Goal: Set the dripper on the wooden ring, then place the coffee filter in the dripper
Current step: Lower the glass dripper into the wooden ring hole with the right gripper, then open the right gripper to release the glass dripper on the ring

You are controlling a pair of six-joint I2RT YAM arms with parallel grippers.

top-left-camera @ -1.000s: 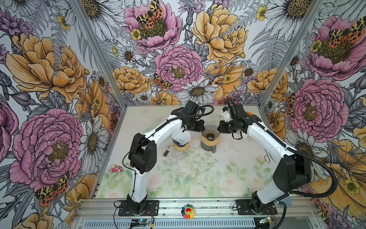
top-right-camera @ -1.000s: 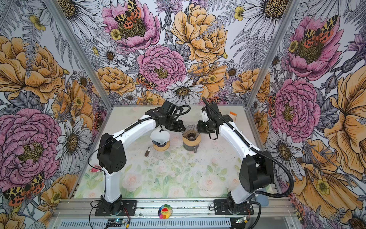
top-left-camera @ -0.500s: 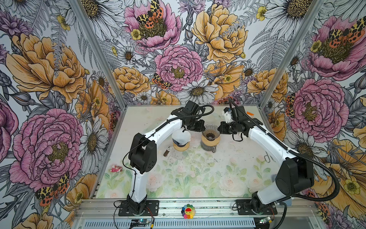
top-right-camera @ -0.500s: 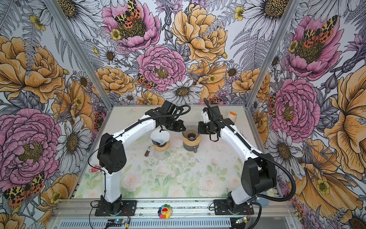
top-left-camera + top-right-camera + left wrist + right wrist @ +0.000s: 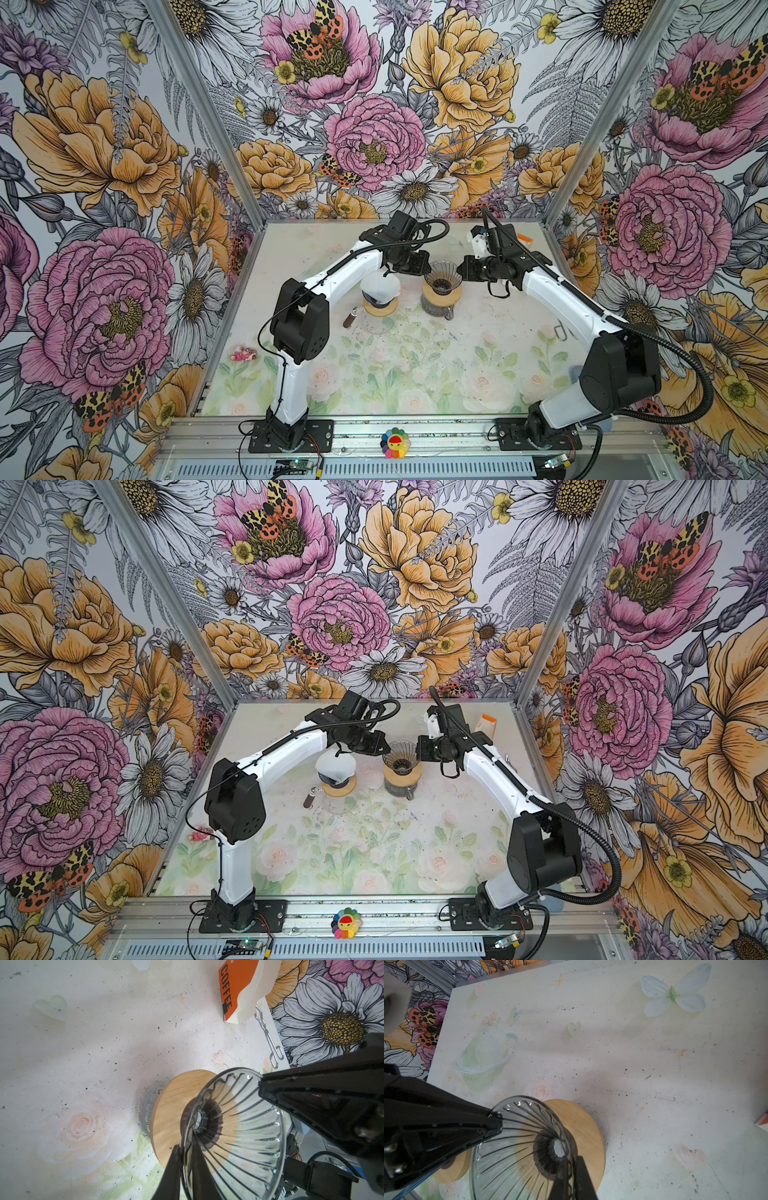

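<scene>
In both top views an empty ribbed glass dripper (image 5: 443,279) (image 5: 401,756) stands on a wooden collar over a glass server. My left gripper (image 5: 428,272) (image 5: 185,1167) is shut on its near-left rim, one finger inside the cone and one outside. My right gripper (image 5: 459,270) (image 5: 570,1176) is shut on the opposite rim in the same way. A white coffee filter (image 5: 380,286) (image 5: 336,765) sits in a second dripper just to the left. Each wrist view shows the other gripper's black fingers (image 5: 311,1103) (image 5: 446,1126) pinching the far rim.
An orange coffee pack (image 5: 234,987) with several white filters (image 5: 257,991) stands at the back right, with metal tongs (image 5: 270,1043) beside it. A brown-handled glass carafe (image 5: 376,322) carries the left dripper. A pink toy (image 5: 244,354) lies at the left edge.
The right arm's elbow has shifted slightly outward to the right. Both grippers stay shut on the dripper's rim, and the dripper has not visibly moved.
</scene>
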